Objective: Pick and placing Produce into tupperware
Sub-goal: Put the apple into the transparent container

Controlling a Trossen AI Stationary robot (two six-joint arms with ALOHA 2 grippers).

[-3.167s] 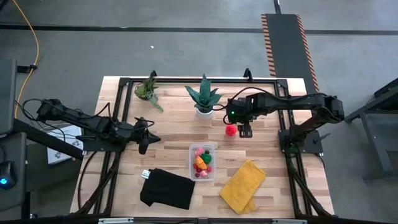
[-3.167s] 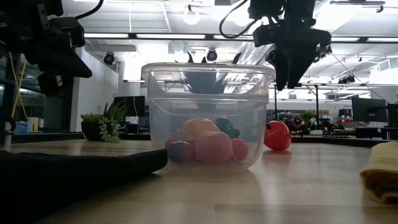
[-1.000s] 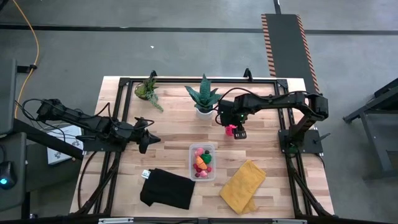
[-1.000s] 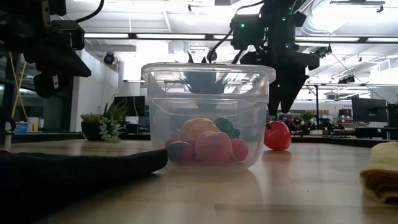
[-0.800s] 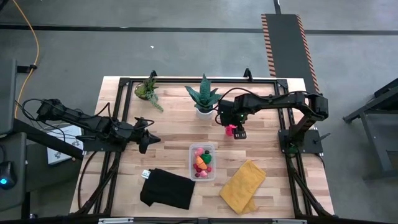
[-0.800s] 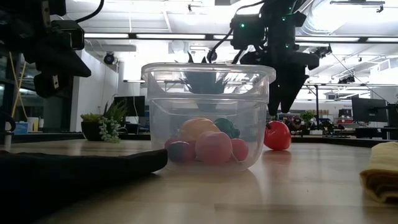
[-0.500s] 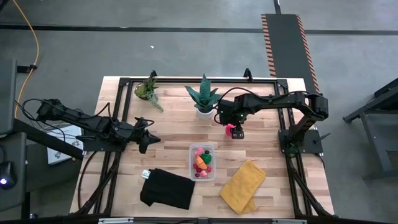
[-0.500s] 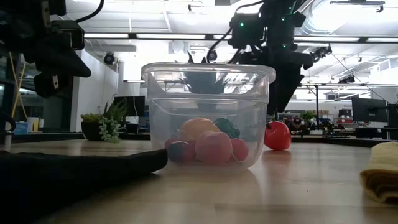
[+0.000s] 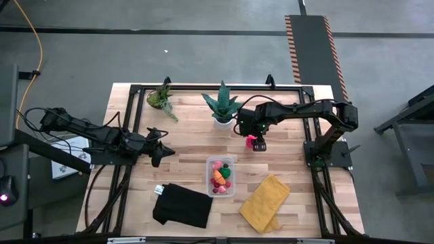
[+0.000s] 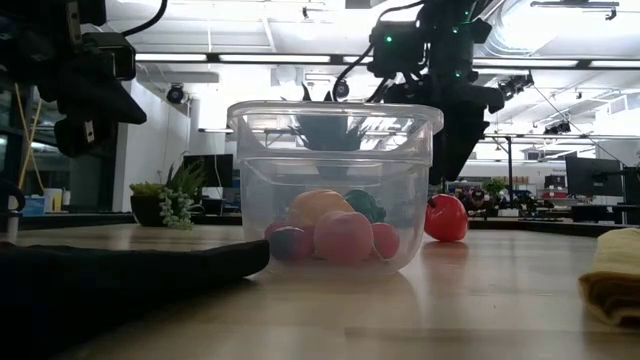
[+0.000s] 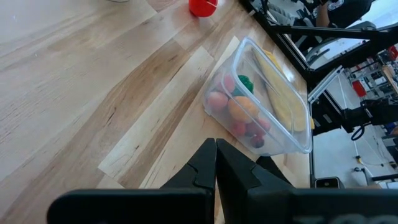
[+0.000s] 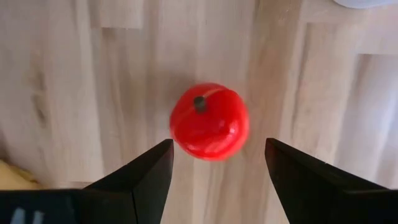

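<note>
A red round produce piece with a dark stem spot lies on the wooden table, beyond the tupperware. My right gripper hangs open above it and points down, one finger on either side, touching nothing. The low view shows the fingers just above the red piece. The clear tupperware stands on the table and holds several small produce pieces: pink, orange, green and red. My left gripper waits shut at the table's left, above the surface, its fingers aimed toward the tupperware.
Two potted green plants stand at the far side. A black cloth lies at the near left and a yellow cloth at the near right. A black frame rims the table.
</note>
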